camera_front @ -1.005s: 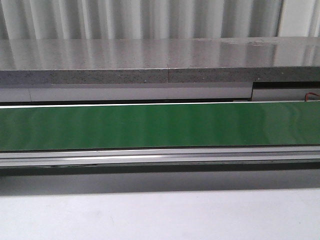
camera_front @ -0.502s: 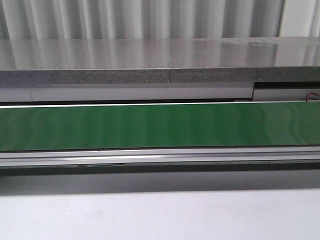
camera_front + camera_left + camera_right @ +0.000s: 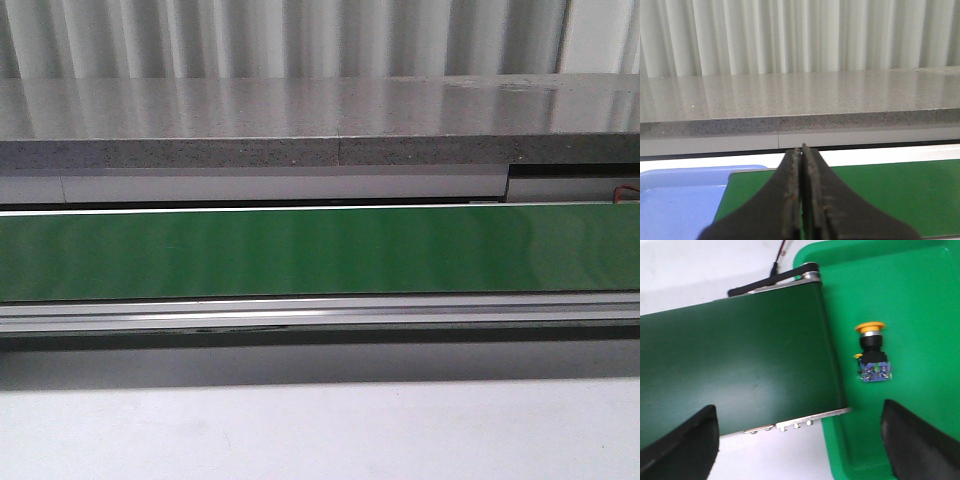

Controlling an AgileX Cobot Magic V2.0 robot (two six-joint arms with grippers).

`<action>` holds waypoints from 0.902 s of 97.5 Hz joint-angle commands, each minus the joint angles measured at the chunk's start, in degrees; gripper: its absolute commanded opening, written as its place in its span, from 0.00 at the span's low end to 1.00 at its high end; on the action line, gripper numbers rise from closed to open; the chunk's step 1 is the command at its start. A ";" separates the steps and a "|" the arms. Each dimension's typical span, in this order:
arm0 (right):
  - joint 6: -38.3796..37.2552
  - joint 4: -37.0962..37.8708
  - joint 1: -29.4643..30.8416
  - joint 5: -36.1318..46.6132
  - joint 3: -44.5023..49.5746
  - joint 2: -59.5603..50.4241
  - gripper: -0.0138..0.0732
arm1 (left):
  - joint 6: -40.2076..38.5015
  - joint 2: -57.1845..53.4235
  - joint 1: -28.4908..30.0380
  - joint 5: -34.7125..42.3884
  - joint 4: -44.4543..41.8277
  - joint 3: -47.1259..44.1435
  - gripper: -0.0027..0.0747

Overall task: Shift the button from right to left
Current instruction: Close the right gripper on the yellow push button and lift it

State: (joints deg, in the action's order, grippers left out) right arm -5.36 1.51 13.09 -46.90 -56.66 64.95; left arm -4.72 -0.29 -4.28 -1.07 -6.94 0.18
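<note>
Across the front view, from large to small:

Counter (image 3: 300, 120): a long grey speckled stone slab – it runs the full width, behind the belt, with a white pleated curtain (image 3: 300, 35) behind it.

Conveyor belt (image 3: 320, 250): a dark green band running left to right, with a silver rail just in front of it. No arm shows in this view. In the right wrist view the end of the belt (image 3: 740, 360) reaches over the edge of the green tray.

White table (image 3: 320, 430): a plain pale surface in front of the conveyor.

Green tray (image 3: 920, 300): bright green, with a raised rim, at the end of the belt in the right wrist view.

Blue tray (image 3: 680, 200): light blue, just beside the belt's edge in the left wrist view.

Right gripper (image 3: 800, 440): its 2 black fingers (image 3: 685, 445) stand far apart at the 2 sides of the view – wide, holding nothing. 1 finger is over the belt, the other over the green tray.

Left gripper (image 3: 801, 200): the 2 black fingers are pressed together with only a thin slit between them, nothing held. It is above the belt, near the blue tray.

Button (image 3: 873, 352): it lies on its side on the floor of the green tray, orange cap away from the blue body, near the belt's end and apart from both fingers.
</note>
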 commanded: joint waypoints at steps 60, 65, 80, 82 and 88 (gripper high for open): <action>16.52 -13.65 20.00 16.40 -5.06 26.59 0.90 | -0.49 -2.02 -0.29 4.60 -0.04 -1.45 0.01; 16.67 -13.65 20.00 16.40 -5.83 28.50 0.90 | -0.49 -2.02 -0.29 4.60 -0.04 -1.45 0.01; 18.88 -14.57 20.00 16.18 -8.12 33.61 0.90 | -0.49 -2.02 -0.29 4.60 -0.04 -1.45 0.01; 19.11 -14.78 20.00 16.18 -8.45 34.19 0.90 | -0.49 -2.02 -0.29 4.60 -0.04 -1.45 0.01; 19.63 -15.51 20.00 15.93 -9.28 35.75 0.90 | -0.49 -2.02 -0.29 4.60 -0.04 -1.45 0.01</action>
State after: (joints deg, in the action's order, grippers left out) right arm 12.58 -12.42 32.73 -32.85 -63.37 101.01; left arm -4.72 -0.29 -4.28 -1.07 -6.94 0.18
